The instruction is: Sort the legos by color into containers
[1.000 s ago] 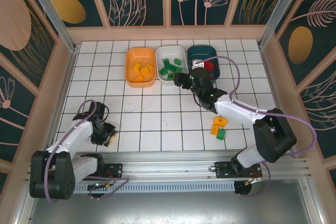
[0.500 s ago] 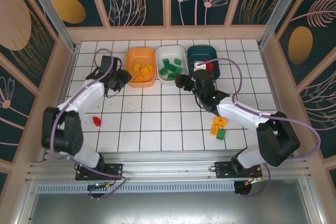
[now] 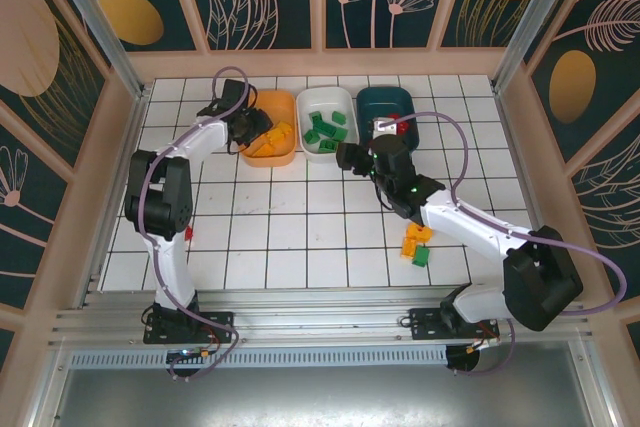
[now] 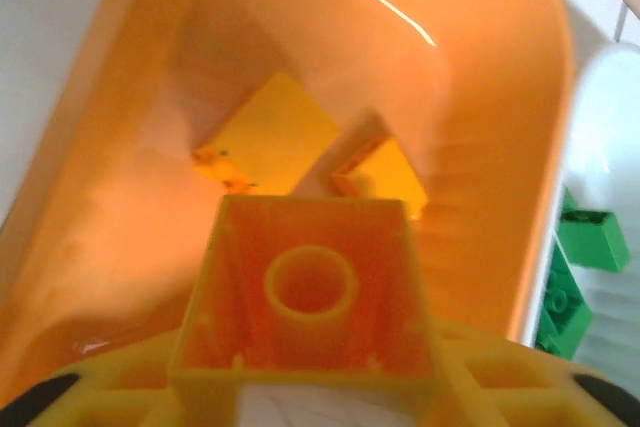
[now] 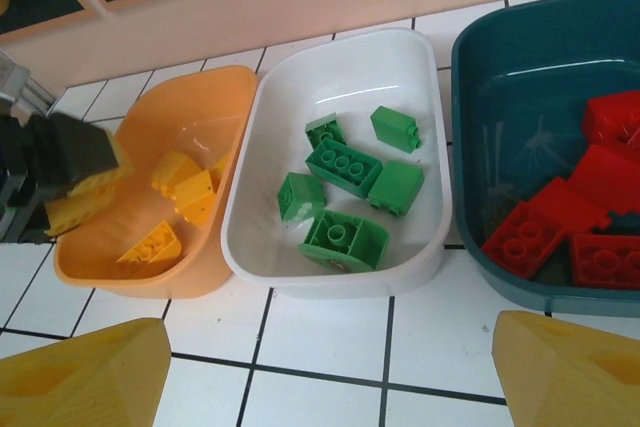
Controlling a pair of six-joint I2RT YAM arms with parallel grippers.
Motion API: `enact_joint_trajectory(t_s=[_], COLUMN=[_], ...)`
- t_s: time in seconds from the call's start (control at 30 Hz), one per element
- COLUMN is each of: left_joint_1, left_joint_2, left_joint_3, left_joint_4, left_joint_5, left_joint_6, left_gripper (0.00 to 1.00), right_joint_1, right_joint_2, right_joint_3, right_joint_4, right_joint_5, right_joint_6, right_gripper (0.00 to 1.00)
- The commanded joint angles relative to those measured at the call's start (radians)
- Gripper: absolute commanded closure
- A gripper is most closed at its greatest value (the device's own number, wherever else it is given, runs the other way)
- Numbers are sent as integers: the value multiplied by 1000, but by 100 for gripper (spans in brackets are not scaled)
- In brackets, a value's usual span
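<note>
Over the orange tub [image 3: 270, 97] my left gripper [image 3: 250, 127] is letting go of a yellow lego [image 4: 315, 297], whose hollow underside faces the wrist camera. Yellow legos [image 5: 185, 187] lie in that orange tub [image 5: 190, 277]. The white tub [image 5: 330, 272] holds several green legos [image 5: 345, 167], and the teal tub [image 5: 500, 277] holds red ones [image 5: 560, 227]. My right gripper [image 3: 348, 157] hangs open in front of the white tub [image 3: 325, 97] with nothing between its fingers. On the table lie a red lego [image 3: 187, 232], a yellow-orange one [image 3: 415, 237] and a green one [image 3: 421, 257].
The three tubs stand side by side at the back of the tiled table, the teal tub [image 3: 385, 97] rightmost. Wooden walls [image 3: 120, 147] close in the sides and back. The right arm [image 3: 460, 217] stretches over the right-hand tiles, above the loose legos.
My left arm has swung from the near-left of the table up to the orange tub, carrying the yellow lego. A red lego now shows where it was. The right gripper barely moved.
</note>
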Motion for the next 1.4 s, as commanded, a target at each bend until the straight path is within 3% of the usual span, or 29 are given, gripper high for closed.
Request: enact_joint_trajectory(t_s=[0.0, 0.07, 0.13, 0.37, 0.57, 0.7, 0.83, 1.37], left_joint_1=[-8, -9, -8, 9, 221, 356, 474, 474], left_joint_2=[-3, -22, -63, -394, -720, -847, -852, -708], left_joint_3=[36, 34, 8, -275, -632, -763, -856, -989], left_joint_4=[-21, -28, -27, -14, -108, -192, -162, 38], left_joint_5=[9, 2, -13, -165, -175, -198, -82, -14], left_joint_6=[46, 58, 69, 31, -32, -43, -32, 77], left_gripper=[33, 19, 12, 2, 2, 2, 2, 20], right_joint_1=[11, 13, 17, 49, 67, 67, 65, 65], right_joint_2=[-23, -25, -24, -23, -20, -11, -11, -22], right_joint_3=[-10, -7, -5, -24, -57, -58, -69, -65], right_joint_4=[-26, -26, -22, 20, 64, 78, 96, 93], right_joint_5=[24, 24, 25, 35, 10, -12, -28, -20], right_joint_6=[-19, -23, -26, -27, -30, -33, -30, -32], right_gripper=[15, 14, 14, 14, 14, 14, 14, 14])
